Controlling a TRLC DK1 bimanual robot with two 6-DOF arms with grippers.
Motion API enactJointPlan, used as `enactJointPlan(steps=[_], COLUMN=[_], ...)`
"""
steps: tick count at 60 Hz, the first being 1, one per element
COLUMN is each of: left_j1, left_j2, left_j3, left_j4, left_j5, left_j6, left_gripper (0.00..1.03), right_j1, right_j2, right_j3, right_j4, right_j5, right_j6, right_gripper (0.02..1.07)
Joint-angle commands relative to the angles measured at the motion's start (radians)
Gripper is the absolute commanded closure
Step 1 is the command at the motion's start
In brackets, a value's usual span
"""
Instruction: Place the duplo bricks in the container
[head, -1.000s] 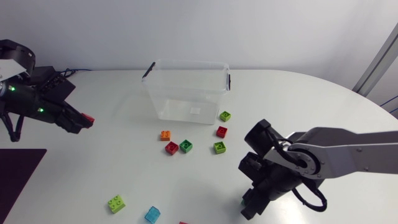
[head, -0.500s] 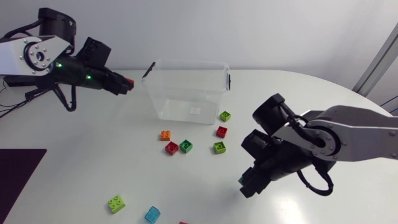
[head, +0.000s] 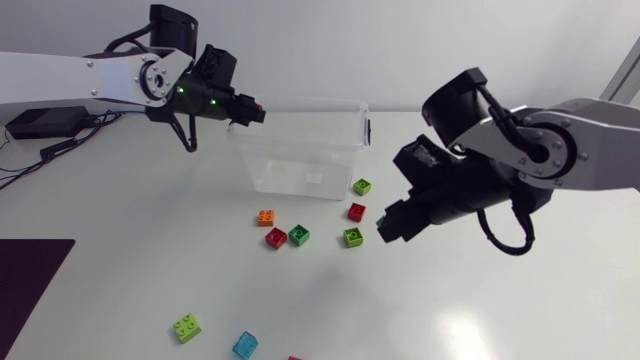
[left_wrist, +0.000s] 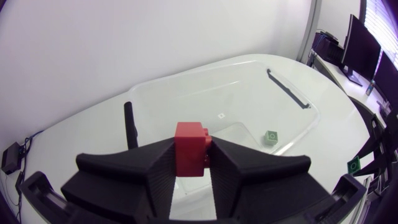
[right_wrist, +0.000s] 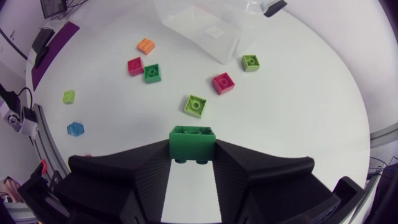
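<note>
The clear plastic container (head: 300, 150) stands open at the back middle of the table. My left gripper (head: 254, 112) hangs by the container's left rim, shut on a red brick (left_wrist: 191, 149), with the container's (left_wrist: 249, 87) inside just ahead of it. My right gripper (head: 386, 228) hovers right of the loose bricks, shut on a dark green brick (right_wrist: 193, 142). In front of the container lie an orange brick (head: 265, 217), a red brick (head: 276, 237), a green brick (head: 299, 234), two lime bricks (head: 353, 237) (head: 362, 186) and another red brick (head: 357, 211).
Near the front edge lie a lime brick (head: 186, 327) and a light blue brick (head: 245, 344). A dark mat (head: 30, 285) covers the front left corner. A black device (head: 40, 122) with cables sits at the far left.
My left arm has swung from the far left to the container's left rim, carrying the red brick. My right arm has risen from the front edge toward the middle with the green brick.
</note>
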Motion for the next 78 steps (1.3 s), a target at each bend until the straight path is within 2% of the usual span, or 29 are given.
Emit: enactJointPlan(steps=[1,5,9,11,15,18,22,34,59,76,78], left_j1=[-0.007,-0.016,-0.019,-0.021,-0.023,-0.023,-0.015,0.010,0.048,0.057,0.057], left_j2=[0.065,0.088,0.094,0.094,0.091,0.088,0.054,-0.065,-0.461,-0.666,-0.685], left_j3=[0.076,0.104,0.121,0.125,0.148,0.168,0.178,0.181,-0.237,-0.582,-0.609], left_j4=[0.012,0.012,0.012,0.012,-0.010,-0.049,-0.080,-0.289,-0.458,-0.497,-0.502], left_j5=[-0.013,-0.034,-0.047,-0.056,-0.071,-0.071,-0.071,-0.059,-0.057,-0.059,-0.059], left_j6=[-0.030,-0.027,-0.024,-0.021,-0.018,-0.006,-0.003,0.076,0.261,0.372,0.379], left_gripper=[0.71,0.60,0.42,0.30,0.18,0.13,0.12,0.13,0.13,0.13,0.13], right_j1=[-0.011,-0.014,-0.021,-0.023,-0.029,-0.031,-0.032,-0.032,-0.057,-0.060,-0.061], right_j2=[0.038,0.058,0.081,0.093,0.131,0.154,0.193,0.295,0.452,0.575,0.585], right_j3=[0.059,0.092,0.126,0.143,0.197,0.232,0.290,0.430,0.655,0.778,0.794], right_j4=[-0.023,-0.023,-0.027,-0.027,-0.027,-0.027,-0.028,-0.027,-0.023,-0.017,-0.017], right_j5=[0.012,0.026,0.026,0.026,0.026,0.026,0.026,0.032,0.052,0.063,0.068], right_j6=[0.025,0.026,0.026,0.026,0.026,0.026,0.028,0.037,0.035,0.034,0.034], right_gripper=[0.84,0.84,0.84,0.84,0.84,0.84,0.84,0.84,0.83,0.81,0.79])
